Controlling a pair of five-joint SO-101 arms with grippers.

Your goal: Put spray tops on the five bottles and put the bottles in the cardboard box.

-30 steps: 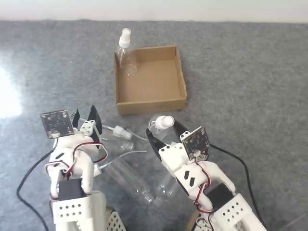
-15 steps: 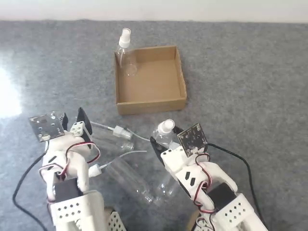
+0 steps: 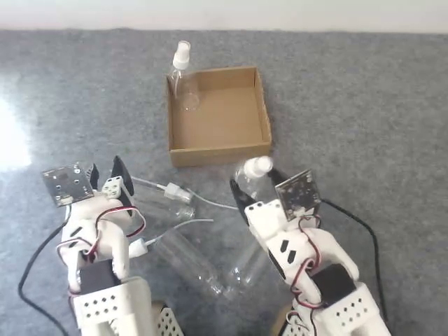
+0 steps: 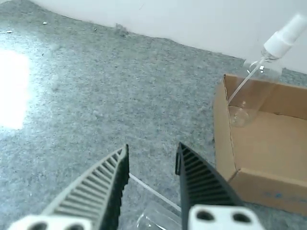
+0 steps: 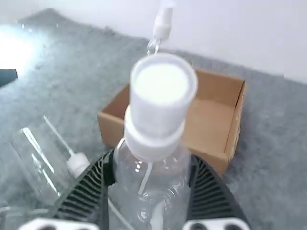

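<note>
Step in hand: boxing. Right gripper (image 5: pixel 151 165) clamps a capped bottle (image 5: pixel 160 96) before the box (image 3: pixel 220 152) front wall. Next: lift over rim, release. Left gripper (image 4: pixel 151 163): narrowly open, empty.

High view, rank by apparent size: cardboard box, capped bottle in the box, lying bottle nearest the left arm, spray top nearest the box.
1. cardboard box
2-3. lying bottle and capped bottle: they look alike, so no ranking
4. spray top, smallest
</note>
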